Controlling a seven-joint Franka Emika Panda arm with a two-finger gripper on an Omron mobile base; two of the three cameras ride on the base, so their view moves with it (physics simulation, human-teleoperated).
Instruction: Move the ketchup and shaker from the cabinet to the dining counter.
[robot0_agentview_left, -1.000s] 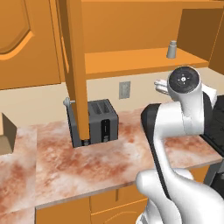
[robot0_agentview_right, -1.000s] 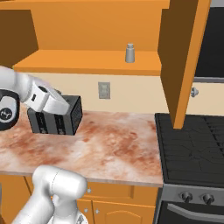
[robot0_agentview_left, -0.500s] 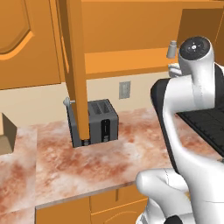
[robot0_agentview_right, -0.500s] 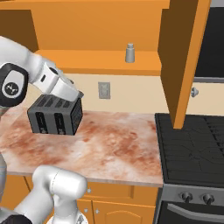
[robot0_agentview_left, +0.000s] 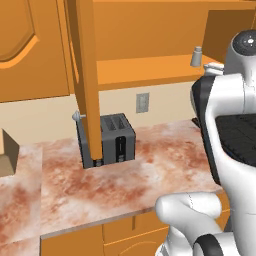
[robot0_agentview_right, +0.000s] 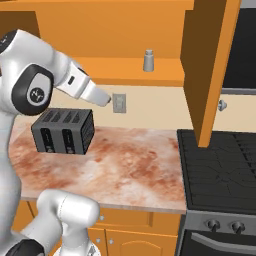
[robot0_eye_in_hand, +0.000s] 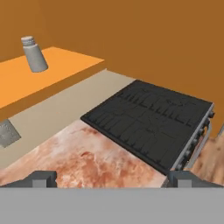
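The light-grey shaker (robot0_agentview_right: 148, 60) stands alone on the orange shelf of the open cabinet (robot0_agentview_right: 125, 71); it also shows at the shelf's right end (robot0_agentview_left: 196, 56). In the hand view the shaker (robot0_eye_in_hand: 34, 54) is at the upper left, far from my gripper (robot0_eye_in_hand: 111, 178). The gripper is open, its two dark fingertips (robot0_eye_in_hand: 41, 178) wide apart with nothing between them. My arm's white wrist (robot0_agentview_right: 86, 89) hangs above the toaster, below and left of the shaker. The ketchup and the dining counter are out of view.
A grey toaster (robot0_agentview_right: 64, 131) sits on the marble worktop (robot0_agentview_right: 130, 170). A black stove (robot0_agentview_right: 220, 170) lies to the right. Open cabinet doors (robot0_agentview_left: 85, 75) (robot0_agentview_right: 210, 65) jut out on both sides. A wall outlet (robot0_agentview_right: 119, 103) is under the shelf.
My arm has swung upward: the wrist rose from in front of the toaster toward the shelf's height. The shaker and toaster have not moved.
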